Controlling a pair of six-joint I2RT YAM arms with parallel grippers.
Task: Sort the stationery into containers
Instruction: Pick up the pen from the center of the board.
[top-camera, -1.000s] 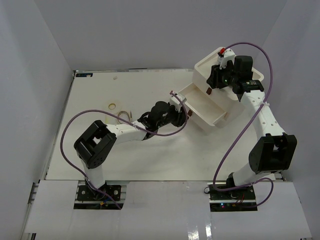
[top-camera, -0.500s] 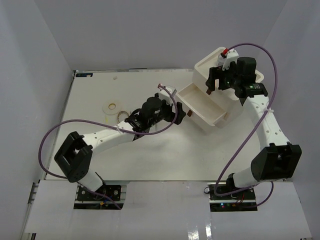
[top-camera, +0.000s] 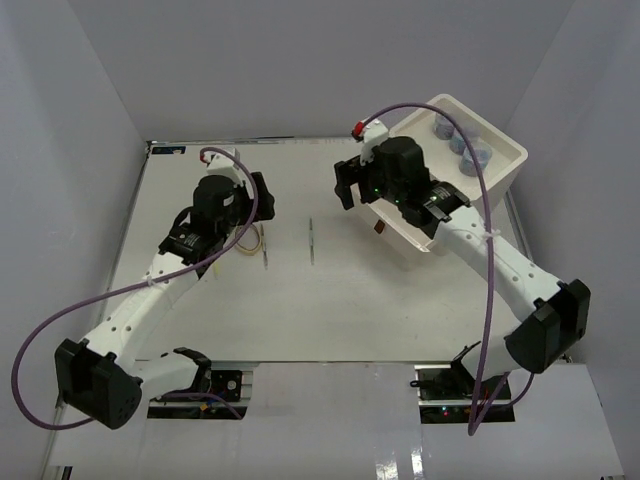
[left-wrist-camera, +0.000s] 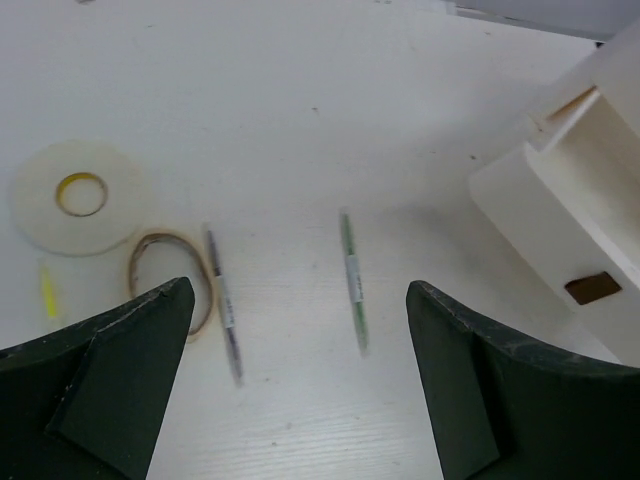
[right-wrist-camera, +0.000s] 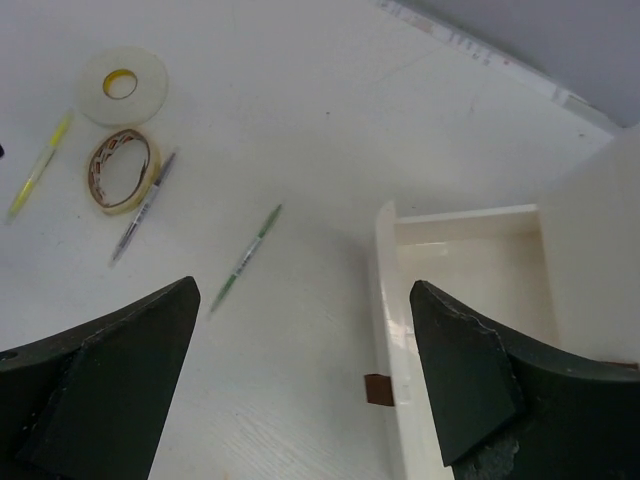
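Both grippers hang open and empty above the table. My left gripper (left-wrist-camera: 300, 295) (top-camera: 245, 203) is over a dark pen (left-wrist-camera: 222, 300) (top-camera: 266, 256), a green pen (left-wrist-camera: 352, 280) (top-camera: 312, 241), a tan roll of tape and a white tape ring (left-wrist-camera: 75, 195). My right gripper (right-wrist-camera: 305, 295) (top-camera: 348, 183) hovers at the front of the open drawer (right-wrist-camera: 470, 265), near its brown handle (right-wrist-camera: 377, 388). The white box (top-camera: 500, 150) holds three grey-blue jars (top-camera: 462, 143) in its top tray.
A yellow highlighter (right-wrist-camera: 40, 165) (left-wrist-camera: 47, 292) lies left of the tan roll of tape and below the tape ring (right-wrist-camera: 122, 85). The pulled-out drawer (left-wrist-camera: 585, 215) juts from the box toward the table's middle. White walls close in the table's left and back sides.
Both grippers have opened. The left arm swung left from the drawer to above the two rolls of tape. The right arm moved from the box top down to the drawer front.
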